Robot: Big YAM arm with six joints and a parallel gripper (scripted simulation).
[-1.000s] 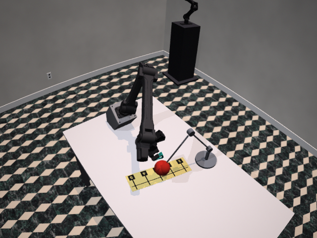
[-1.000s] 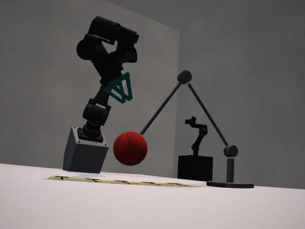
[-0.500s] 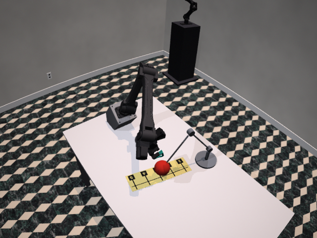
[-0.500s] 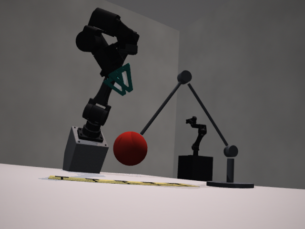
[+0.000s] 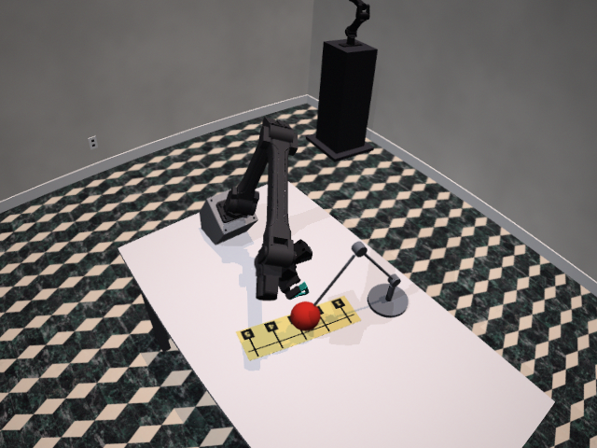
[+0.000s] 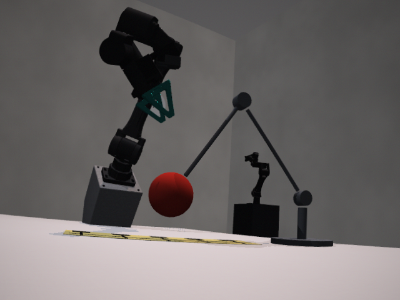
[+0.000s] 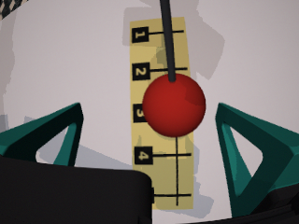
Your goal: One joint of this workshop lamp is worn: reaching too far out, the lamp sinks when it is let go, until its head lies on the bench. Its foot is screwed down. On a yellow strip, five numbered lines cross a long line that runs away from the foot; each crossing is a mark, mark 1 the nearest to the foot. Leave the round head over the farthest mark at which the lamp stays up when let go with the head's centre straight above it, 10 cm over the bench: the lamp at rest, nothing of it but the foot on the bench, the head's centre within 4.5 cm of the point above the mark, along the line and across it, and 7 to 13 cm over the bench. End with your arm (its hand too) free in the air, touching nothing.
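Note:
The lamp's round red head (image 5: 305,315) hangs free above the yellow strip (image 5: 298,328), clear of the bench in the low side view (image 6: 170,194). In the wrist view the head (image 7: 174,105) covers the crossing of line 3, between lines 2 and 4. Its grey rods run up to an elbow joint (image 5: 358,249) and down to the round foot (image 5: 387,300). My gripper (image 5: 295,287) is open and empty, above and behind the head, apart from it; it also shows in the side view (image 6: 158,104). Its teal fingers stand wide on either side of the head in the wrist view.
My arm's grey base box (image 5: 224,220) stands at the bench's far end. A black pedestal (image 5: 346,98) with another arm stands on the floor beyond the bench.

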